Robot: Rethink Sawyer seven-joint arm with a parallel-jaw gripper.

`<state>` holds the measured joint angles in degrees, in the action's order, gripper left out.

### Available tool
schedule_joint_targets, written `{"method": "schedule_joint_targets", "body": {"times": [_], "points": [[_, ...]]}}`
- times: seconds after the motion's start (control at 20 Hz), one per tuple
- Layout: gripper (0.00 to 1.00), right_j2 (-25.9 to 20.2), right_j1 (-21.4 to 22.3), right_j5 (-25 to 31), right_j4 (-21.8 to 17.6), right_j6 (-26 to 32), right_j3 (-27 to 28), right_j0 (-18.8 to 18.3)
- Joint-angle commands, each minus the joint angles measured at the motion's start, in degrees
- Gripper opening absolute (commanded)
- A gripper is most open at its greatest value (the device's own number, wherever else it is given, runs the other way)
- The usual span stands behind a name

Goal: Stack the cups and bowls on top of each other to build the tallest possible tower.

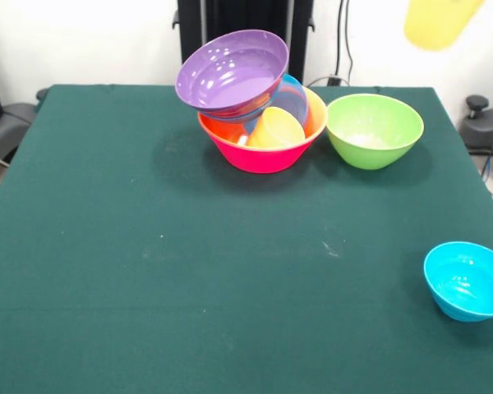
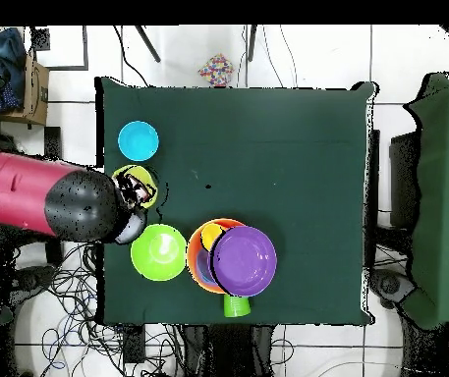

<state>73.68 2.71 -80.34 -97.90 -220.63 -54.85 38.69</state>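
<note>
Whether the jaws are apart or together cannot be told, though a yellow cup hangs there above the tabletop, beside the green bowl, the tower and the far blue bowl.

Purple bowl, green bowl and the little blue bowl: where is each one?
Purple bowl (image 1: 230, 74): front view, on its inner base.
Green bowl (image 1: 373, 131): front view, inside bottom.
Little blue bowl (image 1: 468, 281): front view, inside bottom.
</note>
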Motion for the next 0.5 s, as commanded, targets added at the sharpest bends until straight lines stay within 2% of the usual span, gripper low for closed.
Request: {"method": "schedule_joint_targets", "body": {"times": [0.05,0.5], "points": [[0.00,-7.36,3.32,-2.43,-3.55,21.55,-9.02,-0.29],[0.00,-9.39,6.77,-0.61,-7.17,30.78,-14.20,-0.54]]}}
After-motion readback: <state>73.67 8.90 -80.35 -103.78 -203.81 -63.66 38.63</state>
